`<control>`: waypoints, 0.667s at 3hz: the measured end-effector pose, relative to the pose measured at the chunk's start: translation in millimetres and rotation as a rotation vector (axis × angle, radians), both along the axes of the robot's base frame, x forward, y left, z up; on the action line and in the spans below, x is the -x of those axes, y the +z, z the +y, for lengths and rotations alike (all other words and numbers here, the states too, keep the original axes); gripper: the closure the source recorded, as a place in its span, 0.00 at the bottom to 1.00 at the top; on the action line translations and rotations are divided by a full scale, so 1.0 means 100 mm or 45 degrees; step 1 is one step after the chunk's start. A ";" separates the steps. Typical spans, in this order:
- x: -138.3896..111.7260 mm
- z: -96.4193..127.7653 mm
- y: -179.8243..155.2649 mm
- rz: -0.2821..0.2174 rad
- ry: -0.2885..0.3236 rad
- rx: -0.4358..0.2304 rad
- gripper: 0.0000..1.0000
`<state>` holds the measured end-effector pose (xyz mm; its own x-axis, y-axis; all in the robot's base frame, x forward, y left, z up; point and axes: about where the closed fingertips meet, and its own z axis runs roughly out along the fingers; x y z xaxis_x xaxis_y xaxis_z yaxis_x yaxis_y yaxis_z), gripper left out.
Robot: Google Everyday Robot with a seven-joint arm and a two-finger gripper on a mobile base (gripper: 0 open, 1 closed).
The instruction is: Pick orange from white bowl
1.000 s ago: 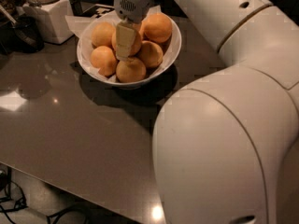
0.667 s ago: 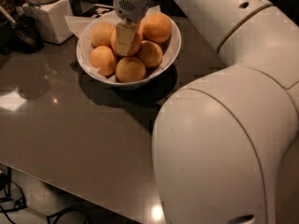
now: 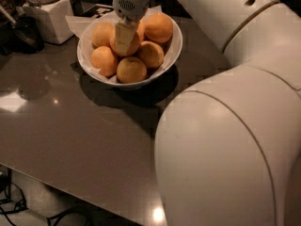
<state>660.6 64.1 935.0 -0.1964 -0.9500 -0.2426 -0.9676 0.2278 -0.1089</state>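
Reaching down into the white bowl, the gripper sat right against the orange at the pile's middle; whether it clasped the fruit could not be told.

The gripper sits over the middle of the bowl, against the orange in it; a jar stands left of the bowl.

The worktop is dark grey and glossy, with bright light reflections at its left side and front edge. A white square jar stands at its far left. Black cables lie on the grey floor below. The hand hangs above the worktop's far end.
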 end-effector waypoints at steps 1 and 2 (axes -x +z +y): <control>0.19 -0.04 0.20 -0.095 0.092 -0.087 1.00; 0.42 -0.09 0.38 -0.152 0.172 -0.157 1.00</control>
<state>618.8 54.6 972.9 -0.0325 -0.9273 -0.3728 -0.9721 0.1160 -0.2038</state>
